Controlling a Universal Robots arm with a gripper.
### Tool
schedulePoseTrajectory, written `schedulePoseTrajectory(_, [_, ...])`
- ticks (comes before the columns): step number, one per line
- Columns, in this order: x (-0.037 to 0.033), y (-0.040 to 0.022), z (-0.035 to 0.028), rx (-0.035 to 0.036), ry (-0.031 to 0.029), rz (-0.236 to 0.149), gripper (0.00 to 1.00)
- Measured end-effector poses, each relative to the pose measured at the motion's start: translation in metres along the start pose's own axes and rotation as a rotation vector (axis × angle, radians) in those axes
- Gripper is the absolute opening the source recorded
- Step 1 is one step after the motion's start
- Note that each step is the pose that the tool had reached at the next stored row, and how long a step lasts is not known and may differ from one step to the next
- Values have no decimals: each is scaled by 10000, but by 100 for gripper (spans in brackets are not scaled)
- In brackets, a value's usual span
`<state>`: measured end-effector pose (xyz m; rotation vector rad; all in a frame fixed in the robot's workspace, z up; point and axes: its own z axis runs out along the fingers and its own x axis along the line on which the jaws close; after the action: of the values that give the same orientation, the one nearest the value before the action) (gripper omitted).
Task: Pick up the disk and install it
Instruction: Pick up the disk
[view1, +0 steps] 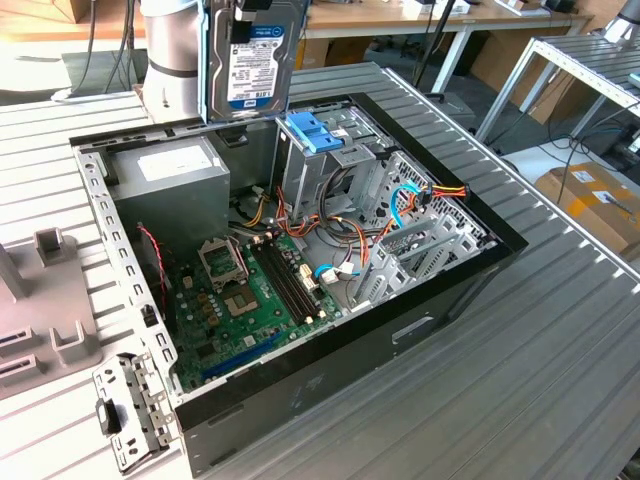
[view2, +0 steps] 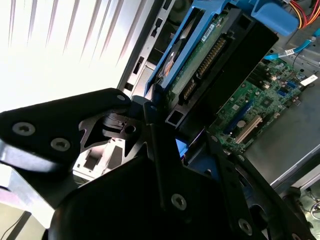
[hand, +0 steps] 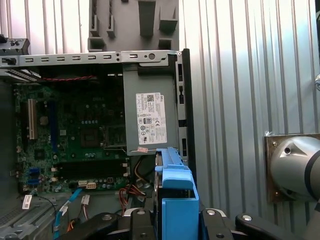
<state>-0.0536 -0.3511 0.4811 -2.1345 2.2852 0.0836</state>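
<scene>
Your gripper (hand: 172, 220) is squeezed tight on the disk (view1: 252, 60), with one finger on each side of its light blue frame. The disk hangs in the air, standing on its edge, over the open computer case (view1: 470, 270). It is near the blue latch (view1: 315, 130) on the metal drive cage (view1: 345, 175).

An open computer case (view1: 330, 365) is laid on a ribbed metal tabletop (view1: 530, 380). Inside it, a green motherboard (view1: 250, 300) is seen beside a grey power supply (view1: 165, 185), and a metal drive cage (view1: 350, 175) is topped by a blue latch (view1: 315, 132). Coloured cables (view1: 445, 190) are strung by the cage. A grey fixture (view1: 70, 340) is set at the exterior view's left.
</scene>
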Motion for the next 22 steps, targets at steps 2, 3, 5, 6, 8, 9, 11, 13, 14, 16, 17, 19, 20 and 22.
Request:
schedulePoseTrajectory(2, [4,0,0,0,0,0,36])
schedulePoseTrajectory(3, [6,0,0,1,0,-1,36])
schedulePoseTrajectory(5, [10,-1,0,1,-1,0,36])
schedulePoseTrajectory(6, [14,-1,-1,0,0,-1,36])
schedulePoseTrajectory(8, [17,-1,0,0,-1,0,36])
schedulePoseTrajectory(9, [18,-1,-1,0,0,-1,36])
schedulePoseTrajectory(11, [21,-1,-1,1,-1,-1,36])
schedulePoseTrajectory(13, [27,-2,-2,0,1,-1,36])
schedulePoseTrajectory(14, [34,-3,-2,0,1,-1,36])
schedulePoseTrajectory(16, [51,-4,-3,0,0,-1,36])
schedulePoseTrajectory(17, [59,-4,-3,0,0,-1,36])
schedulePoseTrajectory(19, [79,-5,-4,0,0,0,36])
schedulePoseTrajectory(20, [102,-7,-5,0,0,-1,36])
schedulePoseTrajectory(22, [135,-9,-6,1,-1,-1,36])
